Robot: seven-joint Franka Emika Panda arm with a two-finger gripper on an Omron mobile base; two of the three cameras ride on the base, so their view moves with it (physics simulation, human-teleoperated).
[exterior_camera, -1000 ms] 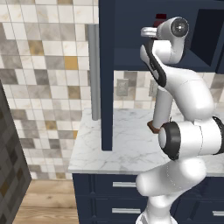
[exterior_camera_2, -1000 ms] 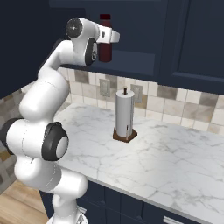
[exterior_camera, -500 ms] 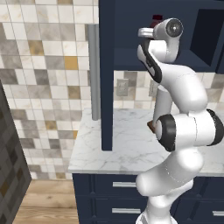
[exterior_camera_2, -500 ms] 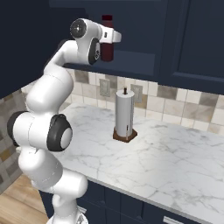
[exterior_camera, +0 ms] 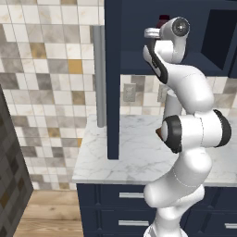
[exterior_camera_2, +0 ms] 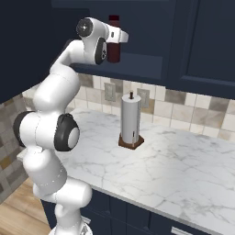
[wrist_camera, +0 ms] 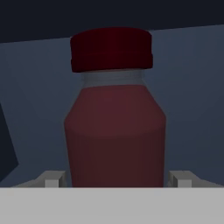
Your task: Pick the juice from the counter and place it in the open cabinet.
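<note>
The juice (exterior_camera_2: 114, 43) stands upright between the jaws, up at the mouth of the open cabinet (exterior_camera_2: 142, 41); below and to its right, the paper-towel roll (exterior_camera_2: 130, 120) stands on the surface (exterior_camera_2: 174, 170), near the back wall.

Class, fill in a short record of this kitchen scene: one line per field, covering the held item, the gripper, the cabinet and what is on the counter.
held item: juice, dark red bottle, red cap, upright
gripper: shut on the juice, raised at the cabinet opening
open cabinet: navy, dark inside, above the counter
counter: white marble; paper-towel roll standing on it
</note>
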